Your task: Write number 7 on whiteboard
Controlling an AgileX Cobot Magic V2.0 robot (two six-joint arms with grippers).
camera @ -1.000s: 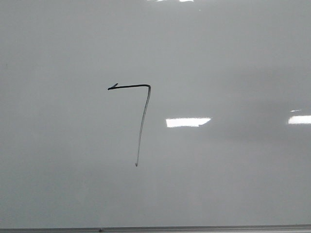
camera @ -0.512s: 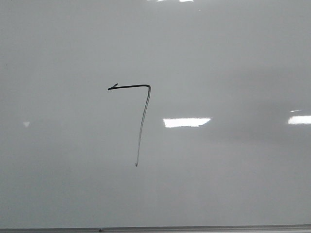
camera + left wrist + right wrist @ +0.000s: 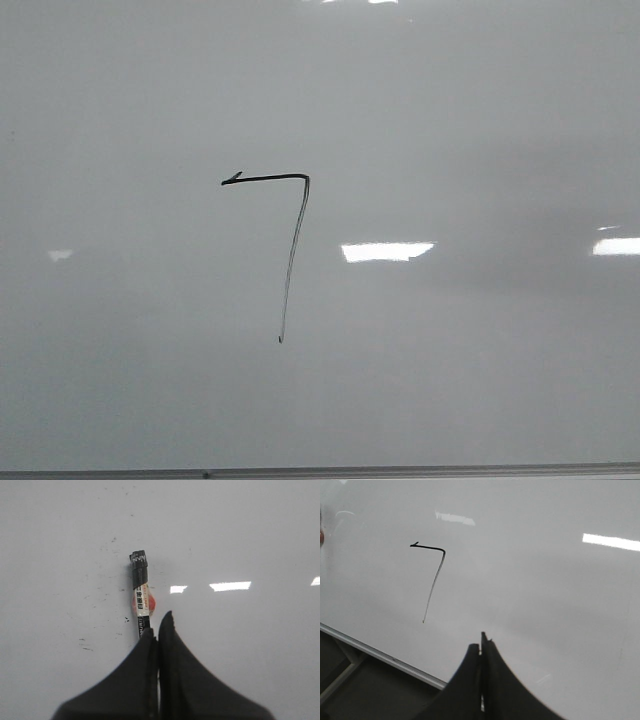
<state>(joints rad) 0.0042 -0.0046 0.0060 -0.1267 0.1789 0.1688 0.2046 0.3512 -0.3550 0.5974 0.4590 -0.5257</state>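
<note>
1. Nothing on the board point(image 3: 480, 120) has moved since the earlier front frames: the 7 point(image 3: 290, 250) sits where it did, and only the light glints have drifted a little, with a faint one now at the left edge.
2. The 7 lies a little left of the middle of the board, complete: a short top bar with a tick at its left end, then a long slanted downstroke ending well above the metal bottom edge point(image 3: 400, 470).
3. The left gripper point(image 3: 158, 625) has its fingers pressed together on nothing, and the marker sits on the board beyond the tips.
4. The right gripper point(image 3: 481, 642) is closed with nothing in it, held off to the side of the 7 and above the board's edge.
5. The writing looks done. The step in hand is likely drawing the empty arms back, and it goes well if they lift straight off the board before any sideways travel, so nothing smears the finished strokes.
</note>
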